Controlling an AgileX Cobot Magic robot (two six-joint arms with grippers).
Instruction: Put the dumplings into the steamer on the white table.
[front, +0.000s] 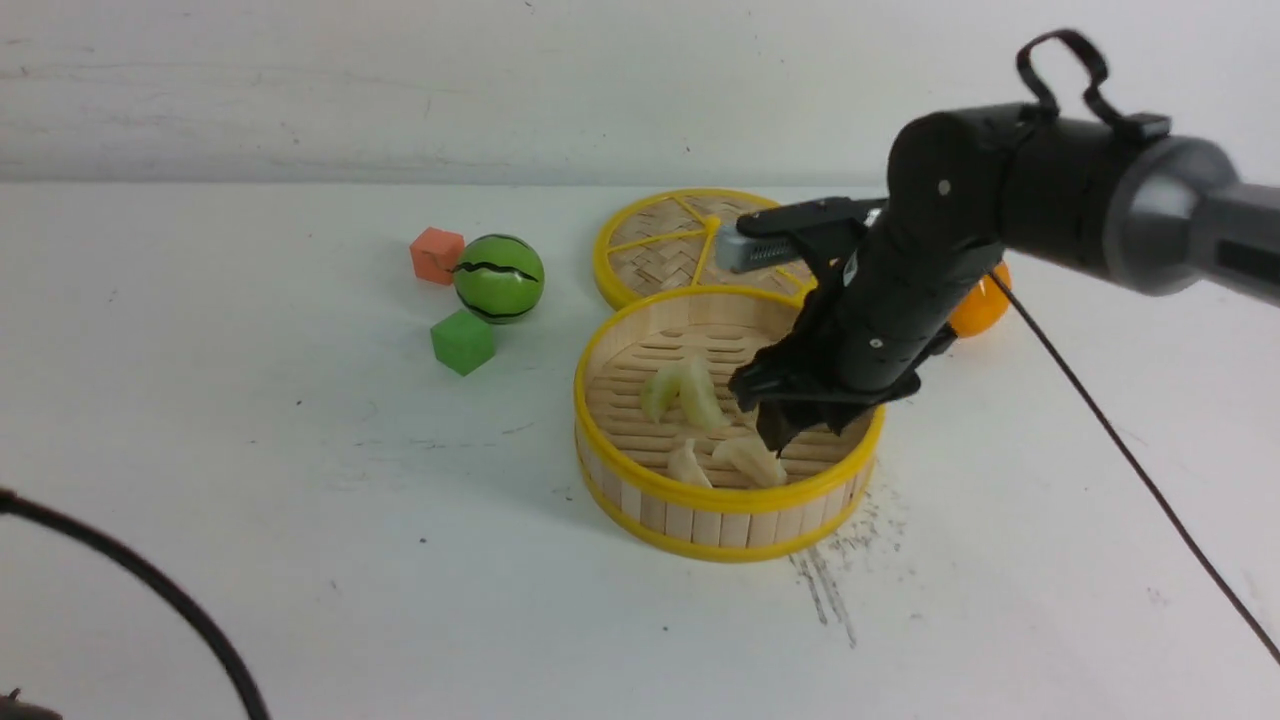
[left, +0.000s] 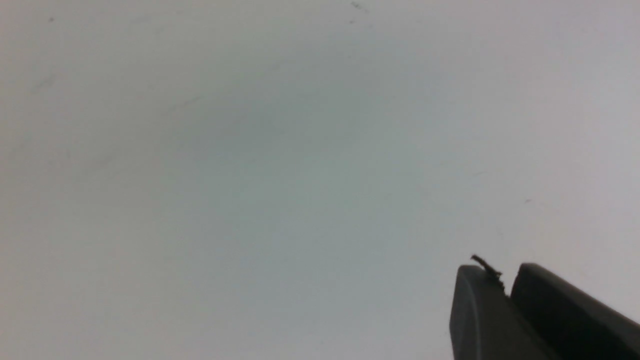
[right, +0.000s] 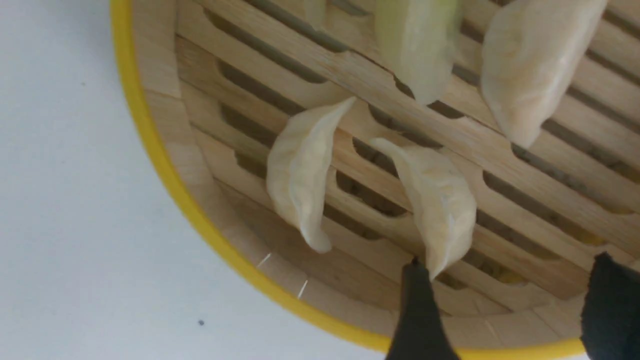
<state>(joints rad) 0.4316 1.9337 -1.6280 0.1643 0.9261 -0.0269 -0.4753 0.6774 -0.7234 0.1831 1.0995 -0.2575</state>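
Bamboo slats and a yellow rim filled my right wrist view. The steamer (front: 640, 505) sat on the white bench (front: 250, 480), and my right pincer (right: 510, 260) hung inside it near the wall, jaws spread wide with nothing between them. In the front view I counted four dumplings (front: 700, 395) on the slatted floor, two side by side toward the left and two nearer the front wall. One dumpling's tip lay just beside one of my dark fingertips (right: 417, 300). My left pincer (left: 501, 285) hovered over bare bench, fingers slightly apart and empty. Just behind the steamer lay the woven lid (front: 650, 240). Left of it sat a watermelon-striped ball (front: 498, 278), an orange-red cube (front: 437, 255) and a green cube (front: 463, 341).
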